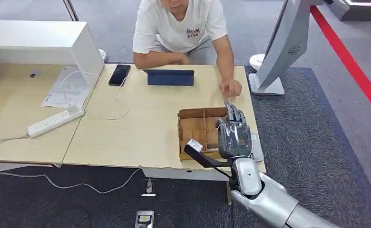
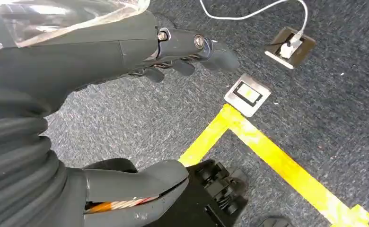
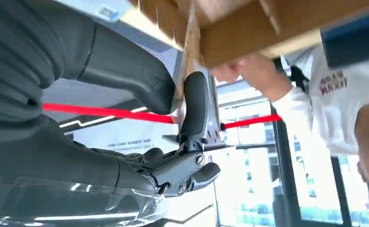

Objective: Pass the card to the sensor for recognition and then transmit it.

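A partitioned cardboard box (image 1: pixel 198 128) stands near the table's right front corner. My right hand (image 1: pixel 233 135) is at its right side. In the right wrist view the thumb (image 3: pixel 130 75) and a dark finger (image 3: pixel 195 97) press from both sides on a thin pale card (image 3: pixel 179 71), seen edge-on beside the box wall (image 3: pixel 249 33). Most of the card is hidden. My left hand (image 2: pixel 126 52) hangs over the carpet with thumb and fingers apart, holding nothing.
A person sits across the table, one hand (image 1: pixel 231 88) resting just beyond the box. A dark tablet (image 1: pixel 170 77), a phone (image 1: pixel 120 74) and a power strip (image 1: pixel 55 121) lie on the table (image 1: pixel 136 137). A white slanted terminal (image 1: pixel 278 52) stands on the floor at right.
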`<state>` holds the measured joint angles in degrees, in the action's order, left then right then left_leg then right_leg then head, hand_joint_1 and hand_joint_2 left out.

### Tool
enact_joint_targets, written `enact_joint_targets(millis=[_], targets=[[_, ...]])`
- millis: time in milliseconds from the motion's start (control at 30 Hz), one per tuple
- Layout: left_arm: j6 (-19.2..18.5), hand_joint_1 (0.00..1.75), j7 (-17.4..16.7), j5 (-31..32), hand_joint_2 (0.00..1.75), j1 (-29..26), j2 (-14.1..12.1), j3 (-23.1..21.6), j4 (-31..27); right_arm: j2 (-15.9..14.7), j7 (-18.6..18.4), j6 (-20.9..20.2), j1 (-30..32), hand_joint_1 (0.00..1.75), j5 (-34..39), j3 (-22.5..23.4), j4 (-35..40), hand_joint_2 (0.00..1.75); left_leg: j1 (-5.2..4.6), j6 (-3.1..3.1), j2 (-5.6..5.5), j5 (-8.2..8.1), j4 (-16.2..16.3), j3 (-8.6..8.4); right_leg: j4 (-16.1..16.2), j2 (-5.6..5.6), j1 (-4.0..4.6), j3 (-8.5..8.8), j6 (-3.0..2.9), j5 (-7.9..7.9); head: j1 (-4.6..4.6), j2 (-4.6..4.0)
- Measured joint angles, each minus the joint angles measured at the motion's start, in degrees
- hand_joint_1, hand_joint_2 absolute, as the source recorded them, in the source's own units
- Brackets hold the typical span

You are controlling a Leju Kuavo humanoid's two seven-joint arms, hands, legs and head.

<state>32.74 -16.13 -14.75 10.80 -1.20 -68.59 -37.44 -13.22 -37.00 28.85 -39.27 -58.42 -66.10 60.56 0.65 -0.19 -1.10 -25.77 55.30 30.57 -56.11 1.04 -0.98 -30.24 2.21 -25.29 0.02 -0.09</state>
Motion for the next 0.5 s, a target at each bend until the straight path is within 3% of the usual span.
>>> enact_joint_targets(millis=[233, 400, 500], targets=[[-0.02, 0.0, 0.83, 1.03, 1.75, 0.17, 0.07, 0.0, 0.02, -2.41, -1.75, -0.42, -1.39, 1.75, -3.48, 1.47, 6.59, 1.75, 0.0, 0.0, 0.0, 0.0, 0.0, 0.01, 0.0, 0.0, 0.0, -0.01, 0.0, 0.0, 0.0, 0.0], [-0.39, 0.0, 1.01, 1.51, 1.75, 0.21, 0.13, 0.0, 0.02, -3.19, -1.29, -5.44, -3.85, 1.75, -4.37, 1.6, 10.69, 1.75, 0.0, 0.0, 0.0, 0.0, 0.0, 0.01, -0.01, 0.01, 0.0, -0.01, 0.0, 0.0, -0.02, 0.0], [-0.94, 0.0, 0.96, 2.05, 1.75, 0.26, 0.15, 0.0, 0.02, -3.0, -0.5, -7.65, -5.7, 1.75, -0.29, 1.25, 11.44, 1.75, 0.0, 0.0, -0.01, 0.0, -0.01, 0.02, -0.02, 0.01, 0.01, 0.0, 0.0, 0.0, -0.02, 0.0]])
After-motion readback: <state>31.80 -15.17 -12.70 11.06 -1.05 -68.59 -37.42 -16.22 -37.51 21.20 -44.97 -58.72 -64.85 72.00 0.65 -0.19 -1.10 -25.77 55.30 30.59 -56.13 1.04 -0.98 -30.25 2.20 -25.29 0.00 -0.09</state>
